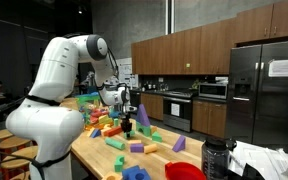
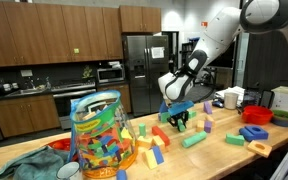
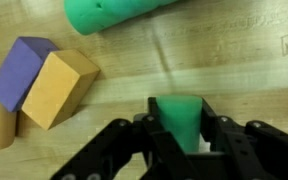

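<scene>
In the wrist view my gripper [image 3: 181, 122] is shut on a green block [image 3: 181, 118], with its black fingers [image 3: 212, 128] pressed against both sides, a little above the wooden table [image 3: 234, 70]. A green cylinder [image 3: 114, 14] lies beyond it, at the top of that view. To the left lie a purple block [image 3: 19, 70] and an orange block [image 3: 59, 87], touching. In both exterior views the gripper [image 1: 126, 124] [image 2: 180, 121] hangs just above the table among scattered blocks.
Many coloured blocks are strewn over the table [image 1: 159, 155]. A clear tub of blocks [image 2: 101, 135] stands near one end beside a green cloth [image 2: 24, 165]. Red and blue bowls [image 2: 256, 115] and a red bowl [image 1: 184, 171] sit at the table's ends. Kitchen cabinets and a fridge [image 2: 144, 65] lie behind.
</scene>
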`<state>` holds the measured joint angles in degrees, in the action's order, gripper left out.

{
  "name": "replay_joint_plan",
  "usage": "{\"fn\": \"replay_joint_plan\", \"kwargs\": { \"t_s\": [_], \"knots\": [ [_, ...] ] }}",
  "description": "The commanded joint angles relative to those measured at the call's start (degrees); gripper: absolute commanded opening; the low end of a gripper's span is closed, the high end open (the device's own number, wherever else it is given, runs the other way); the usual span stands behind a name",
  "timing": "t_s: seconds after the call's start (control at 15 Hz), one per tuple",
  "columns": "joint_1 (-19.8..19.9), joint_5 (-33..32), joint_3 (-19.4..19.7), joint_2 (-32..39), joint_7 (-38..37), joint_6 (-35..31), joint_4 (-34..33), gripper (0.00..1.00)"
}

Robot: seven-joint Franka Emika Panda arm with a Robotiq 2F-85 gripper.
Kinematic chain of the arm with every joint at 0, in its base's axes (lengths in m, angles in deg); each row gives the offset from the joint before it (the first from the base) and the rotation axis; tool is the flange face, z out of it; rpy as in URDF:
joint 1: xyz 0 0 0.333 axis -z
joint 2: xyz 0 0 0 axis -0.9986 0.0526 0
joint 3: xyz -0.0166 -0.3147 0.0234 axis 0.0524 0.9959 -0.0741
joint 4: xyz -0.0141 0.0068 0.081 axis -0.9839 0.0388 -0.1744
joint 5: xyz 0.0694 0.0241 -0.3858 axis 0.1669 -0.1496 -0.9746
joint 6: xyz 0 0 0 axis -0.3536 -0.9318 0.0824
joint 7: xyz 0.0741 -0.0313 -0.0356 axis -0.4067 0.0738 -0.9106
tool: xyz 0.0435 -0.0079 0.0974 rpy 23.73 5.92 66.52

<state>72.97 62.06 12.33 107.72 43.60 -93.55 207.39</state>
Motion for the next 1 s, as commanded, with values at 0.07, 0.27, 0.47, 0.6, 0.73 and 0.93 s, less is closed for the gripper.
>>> {"fn": "replay_joint_plan", "kwargs": {
  "t_s": [0.07, 0.27, 0.47, 0.6, 0.73, 0.93],
  "knots": [
    [-0.13, -0.66, -0.59, 1.93, -0.73, 3.5, -3.27, 0.15],
    [-0.37, -0.93, -0.5, 2.4, -1.12, 3.98, -4.12, 0.15],
    [-0.4, -0.97, -0.46, 2.53, -1.19, 3.76, -4.3, 0.15],
    [-0.43, -0.91, -0.44, 2.68, -1.38, 3.56, -4.36, 0.15],
    [-0.51, -0.91, -0.42, 2.85, -1.64, 3.46, -4.45, 0.15],
    [-0.66, -1.12, -0.32, 2.84, -2.6, 2.88, -4.36, 0.15]
  ]
}}
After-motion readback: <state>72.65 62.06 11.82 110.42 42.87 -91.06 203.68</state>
